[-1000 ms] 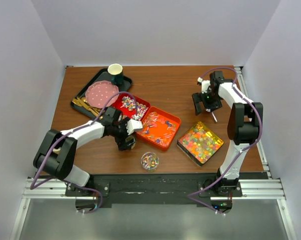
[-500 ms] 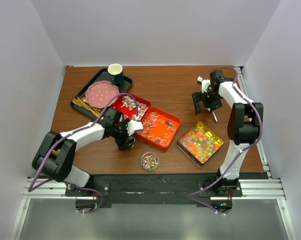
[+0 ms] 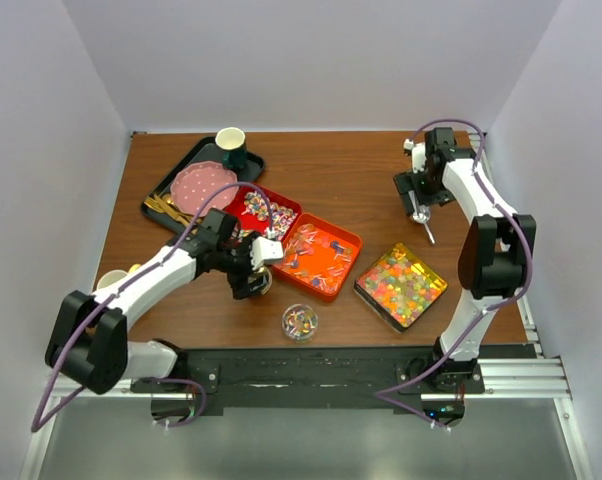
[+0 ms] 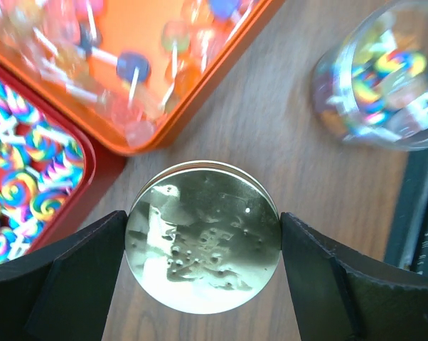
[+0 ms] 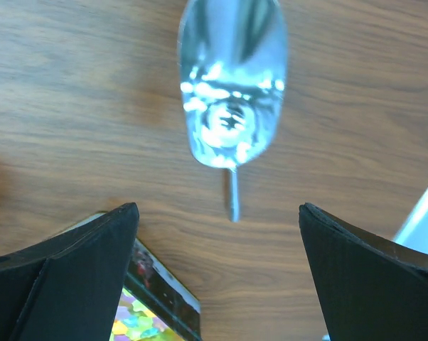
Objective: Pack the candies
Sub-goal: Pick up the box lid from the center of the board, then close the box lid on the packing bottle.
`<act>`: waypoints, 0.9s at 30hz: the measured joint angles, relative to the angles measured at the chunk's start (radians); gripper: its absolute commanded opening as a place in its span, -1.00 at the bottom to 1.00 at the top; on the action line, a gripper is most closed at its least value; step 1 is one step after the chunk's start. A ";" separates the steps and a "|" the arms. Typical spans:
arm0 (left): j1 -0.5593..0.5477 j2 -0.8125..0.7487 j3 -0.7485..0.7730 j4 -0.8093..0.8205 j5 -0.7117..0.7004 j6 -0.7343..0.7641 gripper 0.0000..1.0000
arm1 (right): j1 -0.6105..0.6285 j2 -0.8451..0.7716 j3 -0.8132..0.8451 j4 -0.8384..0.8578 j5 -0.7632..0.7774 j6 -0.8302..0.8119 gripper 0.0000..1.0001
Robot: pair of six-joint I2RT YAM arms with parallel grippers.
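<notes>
Bench (image 3: 331,180): we see brown wood carrying everything.
Candies (image 4: 132,65): we find them in an orange tray (image 4: 200,114) just ahead of the left hand (image 4: 202,227), in a red tray (image 4: 89,160) and a clear jar (image 4: 384,78) ahead to either side, and in a dark tray (image 5: 168,288) beneath one finger of the right hand (image 5: 217,209).
Left hand: clasping the gold lid (image 4: 203,263), a finger pressed on each side of its rim.
Right hand: released, fingers spread wide.
Scoop (image 5: 232,78): just ahead of the right hand, apart from it.
</notes>
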 measured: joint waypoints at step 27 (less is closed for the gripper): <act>-0.473 -0.043 0.039 0.073 -0.024 -0.251 0.60 | 0.001 -0.313 -0.174 -0.008 -0.071 0.035 0.97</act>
